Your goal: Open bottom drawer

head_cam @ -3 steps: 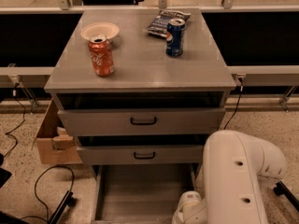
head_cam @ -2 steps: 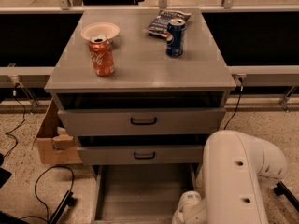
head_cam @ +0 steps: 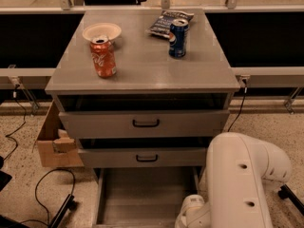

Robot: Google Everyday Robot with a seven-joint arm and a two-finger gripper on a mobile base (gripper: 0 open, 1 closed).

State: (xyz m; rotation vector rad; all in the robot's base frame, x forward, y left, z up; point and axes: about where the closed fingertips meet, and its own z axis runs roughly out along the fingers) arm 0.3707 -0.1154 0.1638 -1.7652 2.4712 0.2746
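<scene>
The grey cabinet (head_cam: 142, 75) has three drawers. The bottom drawer (head_cam: 145, 194) stands pulled out toward me, showing its plain grey inside; its front and handle lie below the frame's lower edge. The middle drawer front (head_cam: 142, 157) and the top drawer front (head_cam: 145, 123) each show a black bar handle and sit slightly out. My white arm (head_cam: 240, 179) fills the lower right, and its wrist (head_cam: 192, 212) reaches down beside the open drawer's right side. My gripper is below the frame's edge, out of view.
On the cabinet top stand an orange soda can (head_cam: 103, 57), a white bowl (head_cam: 101, 31), a blue can (head_cam: 177, 38) and a chip bag (head_cam: 169, 22). A cardboard box (head_cam: 54, 144) sits on the floor at the cabinet's left. Black cables (head_cam: 42, 184) lie on the floor.
</scene>
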